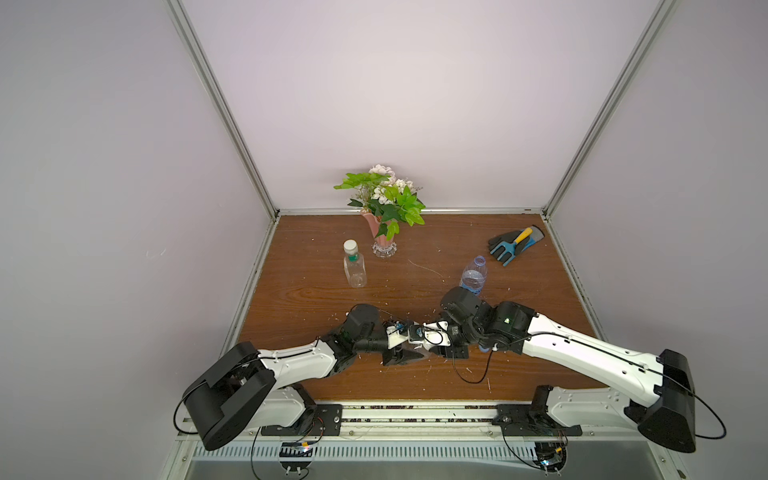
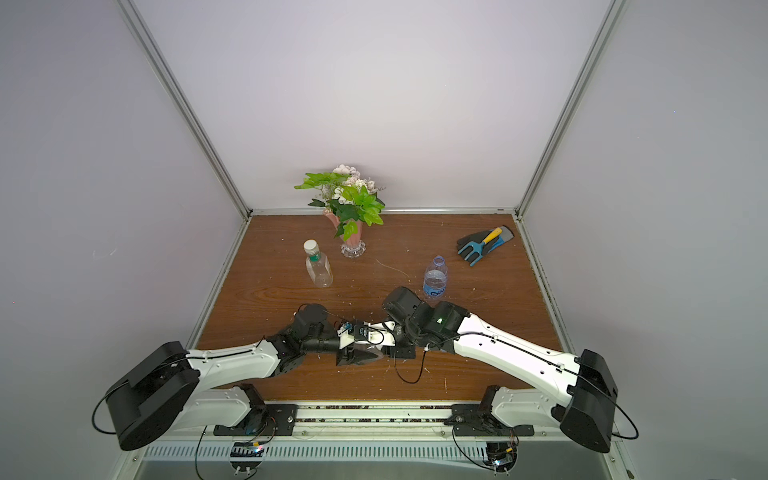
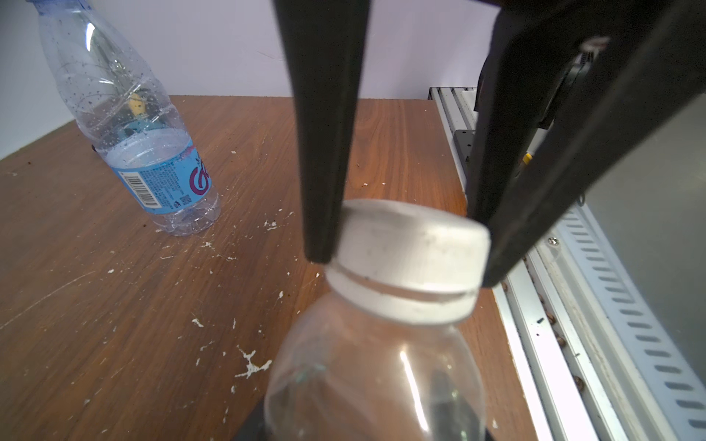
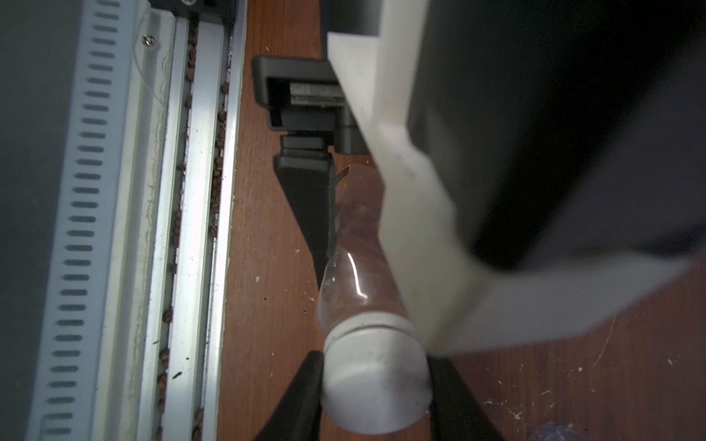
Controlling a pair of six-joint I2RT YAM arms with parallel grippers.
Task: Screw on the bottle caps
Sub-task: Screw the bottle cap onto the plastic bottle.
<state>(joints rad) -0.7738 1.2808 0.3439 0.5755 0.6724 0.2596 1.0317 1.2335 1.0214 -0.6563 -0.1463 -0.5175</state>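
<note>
A round clear bottle (image 3: pixel 374 366) is held low over the table near its front edge, with my left gripper (image 3: pixel 351 416) shut on its body. A white cap (image 3: pixel 408 252) sits on its neck, and my right gripper (image 4: pixel 376 382) is shut on that cap (image 4: pixel 376 378). In both top views the two grippers meet nose to nose (image 1: pixel 422 351) (image 2: pixel 374 351) and hide this bottle. A squarish bottle (image 1: pixel 354 268) (image 2: pixel 319 270) with a green neck ring wears a white cap (image 1: pixel 350 246). The blue-labelled bottle (image 1: pixel 473 276) (image 2: pixel 435 276) (image 3: pixel 133 126) stands uncapped. A blue cap (image 1: pixel 483 347) lies under my right wrist.
A pink vase of flowers (image 1: pixel 384 232) stands at the back. A dark glove with a small garden fork (image 1: pixel 515 245) lies at the back right. An aluminium rail (image 1: pixel 415 411) runs along the table's front edge. White crumbs litter the wood.
</note>
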